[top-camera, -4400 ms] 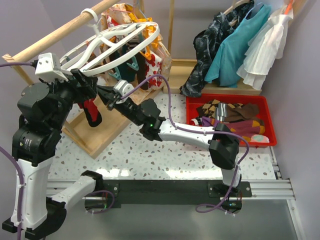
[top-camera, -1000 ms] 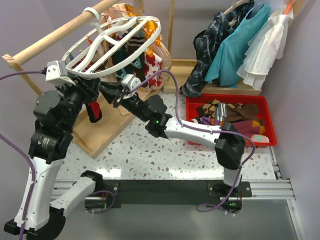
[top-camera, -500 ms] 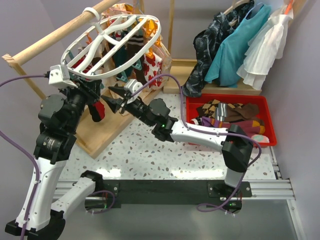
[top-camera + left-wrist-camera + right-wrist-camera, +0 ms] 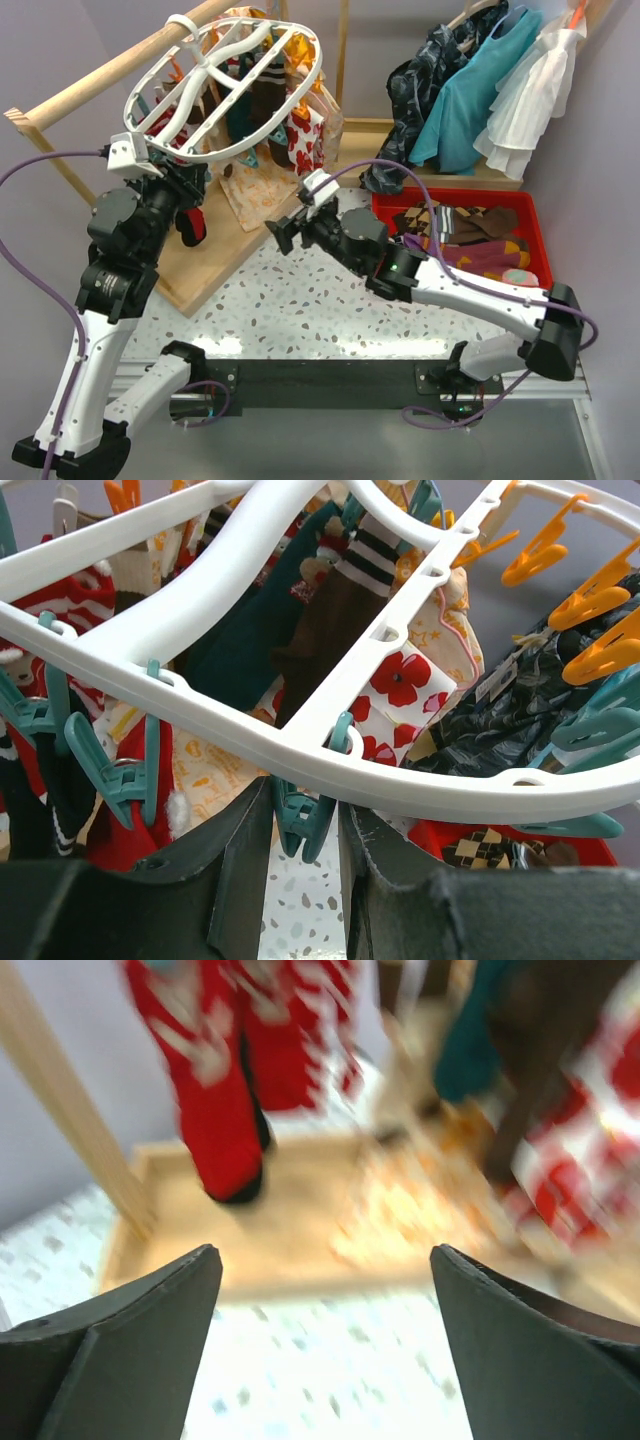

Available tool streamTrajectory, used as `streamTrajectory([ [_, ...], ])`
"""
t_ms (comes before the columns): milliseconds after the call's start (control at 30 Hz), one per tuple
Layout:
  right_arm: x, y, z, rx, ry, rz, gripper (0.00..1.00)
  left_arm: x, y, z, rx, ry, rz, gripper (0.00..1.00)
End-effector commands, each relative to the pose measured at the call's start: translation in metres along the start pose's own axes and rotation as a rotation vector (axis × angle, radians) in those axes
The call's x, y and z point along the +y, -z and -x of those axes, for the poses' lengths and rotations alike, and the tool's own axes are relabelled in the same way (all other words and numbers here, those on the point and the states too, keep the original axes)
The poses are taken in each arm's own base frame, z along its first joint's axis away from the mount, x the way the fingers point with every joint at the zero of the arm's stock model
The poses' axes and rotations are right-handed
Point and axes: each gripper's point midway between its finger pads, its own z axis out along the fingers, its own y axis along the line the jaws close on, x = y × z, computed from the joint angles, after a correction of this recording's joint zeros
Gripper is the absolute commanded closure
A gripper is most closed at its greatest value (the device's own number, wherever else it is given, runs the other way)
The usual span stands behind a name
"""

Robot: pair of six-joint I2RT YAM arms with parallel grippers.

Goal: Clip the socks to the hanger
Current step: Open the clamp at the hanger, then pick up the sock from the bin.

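The white oval hanger [image 4: 296, 98] hangs tilted from the wooden rail, with several socks clipped under it. My left gripper [image 4: 186, 178] is just under its near rim [image 4: 420, 780], shut on a teal clip [image 4: 303, 820] between its fingers. A red sock with a black toe [image 4: 190, 224] dangles beside that gripper and shows ahead in the blurred right wrist view [image 4: 215, 1110]. Dark teal [image 4: 255, 630] and brown striped [image 4: 340, 600] socks hang further in. My right gripper [image 4: 282, 234] stands open and empty over the table, apart from the hanger [image 4: 325, 1260]. More socks [image 4: 470, 225] lie in the red bin.
The red bin [image 4: 537, 232] sits at the right. Teal and white dresses [image 4: 490, 95] and a dark garment hang behind it. The long wooden rail [image 4: 110, 68] and the rack's wooden base [image 4: 215, 255] stand at the left. Floral cloth [image 4: 400, 680] hangs among the socks.
My right gripper has opened wide and drawn back to the right, away from the hanger's rim. The left arm and the hanger have shifted slightly down and right.
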Motion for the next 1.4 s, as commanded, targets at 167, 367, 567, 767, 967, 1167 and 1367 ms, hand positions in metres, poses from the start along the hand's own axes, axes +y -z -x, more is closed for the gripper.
streamTrajectory([
  [167, -0.153, 0.13, -0.091, 0.433, -0.039, -0.509, 0.04, 0.004, -0.005, -0.017, 0.055, 0.02, 0.015, 1.0],
  [367, -0.236, 0.194, -0.12, 0.596, -0.001, -0.755, 0.05, 0.004, -0.005, -0.023, 0.089, 0.018, 0.012, 1.0],
  [567, -0.288, 0.213, -0.141, 0.705, -0.05, -0.87, 0.06, 0.001, -0.006, -0.025, 0.099, 0.021, 0.001, 1.0],
  [767, -0.338, 0.21, -0.158, 0.672, -0.218, -0.939, 0.18, -0.001, -0.007, -0.028, 0.112, 0.026, -0.012, 1.0],
  [967, -0.369, 0.197, -0.174, 0.684, -0.291, -0.956, 0.34, -0.001, -0.007, -0.029, 0.115, 0.024, -0.011, 1.0],
  [1167, -0.387, 0.195, -0.193, 0.694, -0.328, -0.964, 0.49, -0.002, -0.007, -0.031, 0.121, 0.024, -0.017, 1.0],
  [1367, -0.396, 0.201, -0.212, 0.718, -0.342, -0.982, 0.55, -0.003, -0.008, -0.032, 0.128, 0.026, -0.025, 1.0],
])
